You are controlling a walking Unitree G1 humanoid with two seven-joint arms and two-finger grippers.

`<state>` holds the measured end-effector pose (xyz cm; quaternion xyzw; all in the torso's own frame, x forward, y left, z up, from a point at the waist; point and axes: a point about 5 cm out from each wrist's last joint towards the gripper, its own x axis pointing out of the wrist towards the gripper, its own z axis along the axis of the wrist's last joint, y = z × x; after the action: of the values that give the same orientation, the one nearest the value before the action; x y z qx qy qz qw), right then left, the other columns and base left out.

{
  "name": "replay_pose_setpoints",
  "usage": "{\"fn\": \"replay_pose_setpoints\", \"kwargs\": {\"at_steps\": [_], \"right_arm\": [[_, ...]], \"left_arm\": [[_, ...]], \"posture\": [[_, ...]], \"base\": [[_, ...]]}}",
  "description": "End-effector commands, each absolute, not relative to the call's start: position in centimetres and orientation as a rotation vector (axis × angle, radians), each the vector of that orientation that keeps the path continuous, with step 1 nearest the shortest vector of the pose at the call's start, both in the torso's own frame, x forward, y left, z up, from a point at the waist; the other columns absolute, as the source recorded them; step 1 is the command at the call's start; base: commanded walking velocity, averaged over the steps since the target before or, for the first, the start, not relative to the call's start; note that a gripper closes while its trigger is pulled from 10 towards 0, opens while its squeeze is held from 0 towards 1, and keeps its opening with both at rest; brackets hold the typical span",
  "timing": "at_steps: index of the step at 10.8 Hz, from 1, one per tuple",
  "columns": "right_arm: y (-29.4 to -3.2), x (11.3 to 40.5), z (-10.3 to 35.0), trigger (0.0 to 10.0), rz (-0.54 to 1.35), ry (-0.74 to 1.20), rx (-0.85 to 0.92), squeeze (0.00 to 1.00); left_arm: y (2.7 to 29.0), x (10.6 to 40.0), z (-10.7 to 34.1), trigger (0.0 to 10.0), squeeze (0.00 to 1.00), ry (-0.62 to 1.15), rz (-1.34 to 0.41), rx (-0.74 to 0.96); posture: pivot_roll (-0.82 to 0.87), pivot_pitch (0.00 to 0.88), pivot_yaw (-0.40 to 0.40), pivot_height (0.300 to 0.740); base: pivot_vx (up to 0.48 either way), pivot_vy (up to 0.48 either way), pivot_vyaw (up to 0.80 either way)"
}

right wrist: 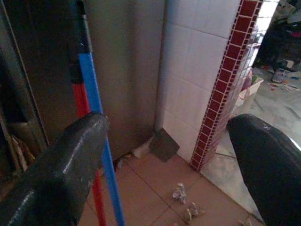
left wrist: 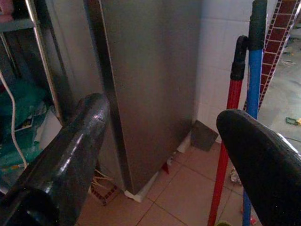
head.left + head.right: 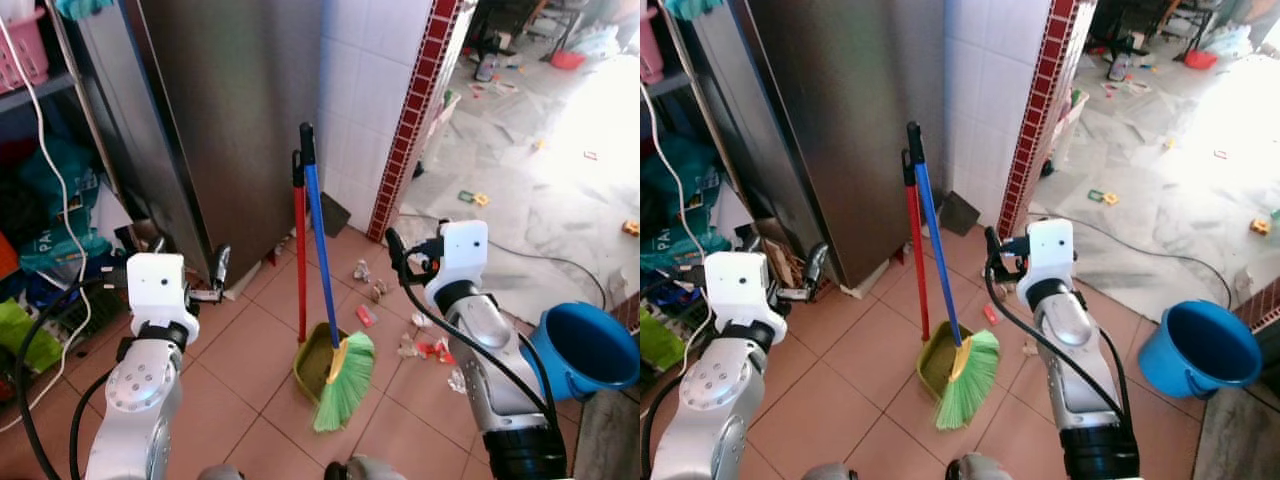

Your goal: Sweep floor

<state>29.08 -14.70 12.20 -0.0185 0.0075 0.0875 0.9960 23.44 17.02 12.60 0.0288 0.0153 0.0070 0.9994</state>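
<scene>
A broom with a blue handle (image 3: 320, 240) and green bristles (image 3: 345, 385) stands upright, clear of the white tiled wall. Its bristles rest in an olive dustpan (image 3: 312, 368), whose red handle (image 3: 299, 260) stands beside the blue one. Bits of paper and red wrappers (image 3: 425, 345) lie on the tiles to the right of the broom. My left gripper (image 3: 190, 258) is raised left of the handles, open and empty. On the other side my right gripper (image 3: 400, 255) is also open and empty. In the wrist views both handles (image 2: 247, 117) (image 1: 96, 122) stand ahead of the fingers, untouched.
A tall steel fridge (image 3: 230, 120) stands behind the broom. A cluttered shelf with bags and a white cable (image 3: 50, 200) is on the left. A blue bucket (image 3: 585, 350) sits at the right. A red-tiled wall corner (image 3: 410, 120) leads to a littered marble floor (image 3: 540, 180).
</scene>
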Motion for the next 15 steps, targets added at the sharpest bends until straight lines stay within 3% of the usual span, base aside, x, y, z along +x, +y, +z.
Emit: {"fn": "replay_pose_setpoints", "kwargs": {"at_steps": [1,10,15], "right_arm": [[-14.64,29.33,12.70,10.0,0.177,-0.005,-0.039,0.00],[-15.16,29.57,12.77,10.0,0.150,-0.005,-0.037,0.00],[-14.59,29.57,12.71,10.0,0.209,0.011,-0.039,0.00]], "left_arm": [[16.94,23.47,12.66,10.0,0.00,0.033,0.006,0.049],[16.55,23.52,12.73,10.0,0.00,0.027,-0.008,0.020],[17.14,23.38,13.04,10.0,0.00,0.020,0.053,0.034]], "posture": [[0.01,0.000,-0.044,0.740],[0.00,0.000,-0.051,0.740],[0.01,0.019,-0.057,0.740]], "base": [[0.000,0.000,0.80],[0.382,0.000,0.00],[0.000,0.000,0.00]]}}
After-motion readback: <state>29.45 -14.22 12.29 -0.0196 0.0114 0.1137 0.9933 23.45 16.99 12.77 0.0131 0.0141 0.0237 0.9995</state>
